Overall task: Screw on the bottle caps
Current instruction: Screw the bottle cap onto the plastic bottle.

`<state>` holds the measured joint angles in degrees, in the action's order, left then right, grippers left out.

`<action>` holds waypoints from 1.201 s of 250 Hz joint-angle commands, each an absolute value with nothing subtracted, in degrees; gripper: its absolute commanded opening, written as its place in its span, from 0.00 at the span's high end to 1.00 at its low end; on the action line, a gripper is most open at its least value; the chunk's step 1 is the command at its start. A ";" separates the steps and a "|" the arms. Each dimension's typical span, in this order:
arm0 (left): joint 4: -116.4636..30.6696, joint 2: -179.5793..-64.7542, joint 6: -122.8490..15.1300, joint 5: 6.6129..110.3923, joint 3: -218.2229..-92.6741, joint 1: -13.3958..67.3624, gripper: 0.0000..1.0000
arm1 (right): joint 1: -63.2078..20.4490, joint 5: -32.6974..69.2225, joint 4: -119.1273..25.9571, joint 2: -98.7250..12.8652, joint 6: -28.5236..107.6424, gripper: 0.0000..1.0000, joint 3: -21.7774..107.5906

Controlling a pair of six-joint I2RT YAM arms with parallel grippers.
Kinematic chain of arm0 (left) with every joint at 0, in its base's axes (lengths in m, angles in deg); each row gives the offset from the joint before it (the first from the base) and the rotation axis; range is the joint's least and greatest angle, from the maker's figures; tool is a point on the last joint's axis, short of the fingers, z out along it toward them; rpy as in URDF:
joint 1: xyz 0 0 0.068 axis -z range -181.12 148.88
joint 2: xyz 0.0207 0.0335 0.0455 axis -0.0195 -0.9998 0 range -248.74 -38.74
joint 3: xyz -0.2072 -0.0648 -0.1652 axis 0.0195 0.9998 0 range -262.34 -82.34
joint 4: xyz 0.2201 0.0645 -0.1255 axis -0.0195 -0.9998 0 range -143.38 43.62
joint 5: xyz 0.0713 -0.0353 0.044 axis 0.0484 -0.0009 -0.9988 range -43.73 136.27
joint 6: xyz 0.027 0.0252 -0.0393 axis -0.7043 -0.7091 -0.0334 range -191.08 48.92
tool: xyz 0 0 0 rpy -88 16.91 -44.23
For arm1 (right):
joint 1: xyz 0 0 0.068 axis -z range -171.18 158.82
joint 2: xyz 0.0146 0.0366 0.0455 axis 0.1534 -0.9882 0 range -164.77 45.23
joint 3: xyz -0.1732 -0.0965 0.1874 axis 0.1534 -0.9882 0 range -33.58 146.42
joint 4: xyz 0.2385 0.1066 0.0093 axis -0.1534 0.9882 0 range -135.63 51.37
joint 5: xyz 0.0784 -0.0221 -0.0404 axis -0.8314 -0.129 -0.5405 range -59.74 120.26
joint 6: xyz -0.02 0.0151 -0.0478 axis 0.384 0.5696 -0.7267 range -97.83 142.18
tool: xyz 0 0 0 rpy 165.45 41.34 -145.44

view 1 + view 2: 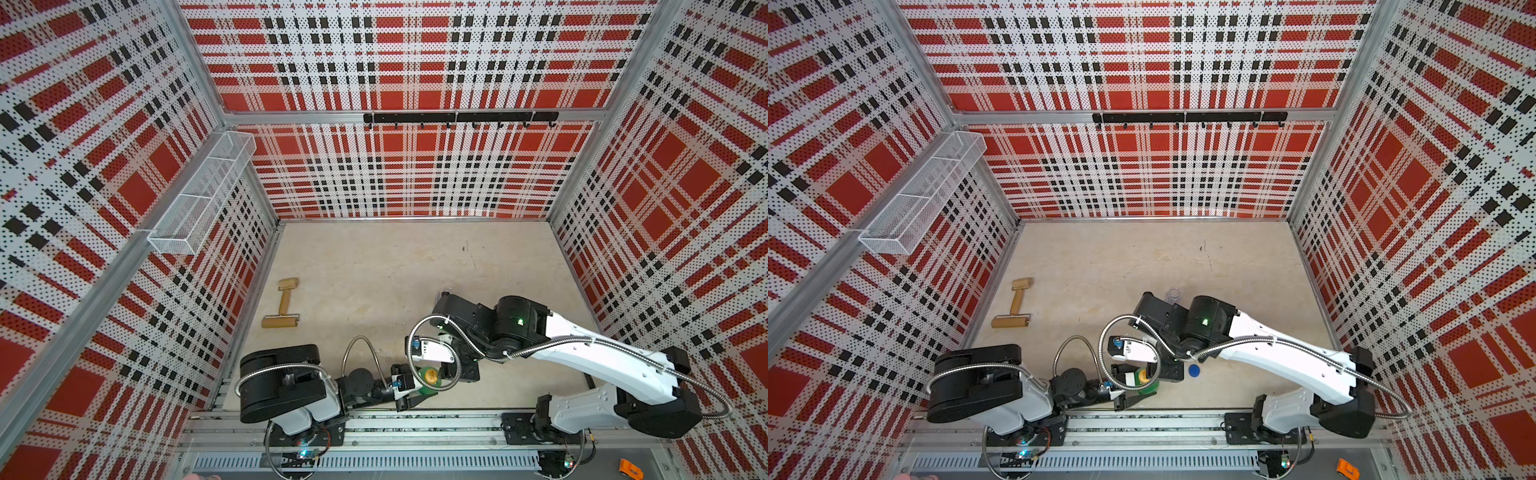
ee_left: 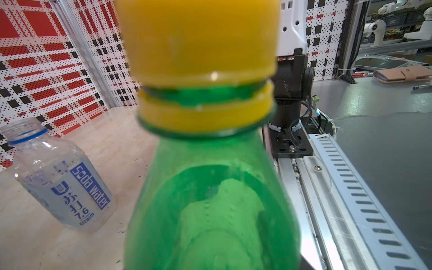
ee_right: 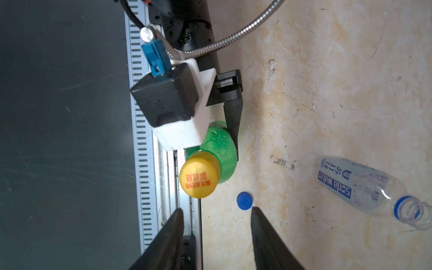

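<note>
In both top views the left arm is reaching along the front edge of the bench. Its jaws are gripping the green bottle, which is standing upright with the yellow cap sitting on its neck. The right arm is bending down just beside that bottle. In a top view the blue cap is lying on the bench near the green bottle, and the clear bottle is showing farther back, partly hidden by the right arm. A wooden roller is lying well apart, toward the left wall.

In the left wrist view the green bottle is filling the frame. The yellow cap is sitting on top, with green thread showing above the yellow ring, and the clear bottle is standing uncapped beyond.

In the right wrist view the right jaws are standing half open, holding nothing, with their tips short of the yellow cap. A black finger of the left jaws is pressing against the green bottle. The blue cap is lying between the two bottles.
</note>
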<state>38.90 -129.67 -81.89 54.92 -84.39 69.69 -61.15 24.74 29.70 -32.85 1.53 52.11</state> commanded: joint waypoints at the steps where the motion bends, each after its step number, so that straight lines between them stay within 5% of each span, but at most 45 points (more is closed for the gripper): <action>1: 40.89 -130.22 -82.01 55.68 -85.21 69.66 0.46 | -63.01 24.54 28.40 -34.24 -4.05 0.50 51.82; 172: 40.98 -130.85 -82.00 55.56 -85.55 69.68 0.46 | -66.80 30.00 26.80 -38.26 -5.16 0.58 51.11; 300: 41.34 -128.67 -82.05 51.71 -84.74 69.69 0.47 | -66.77 35.39 22.33 -38.29 9.71 0.88 47.56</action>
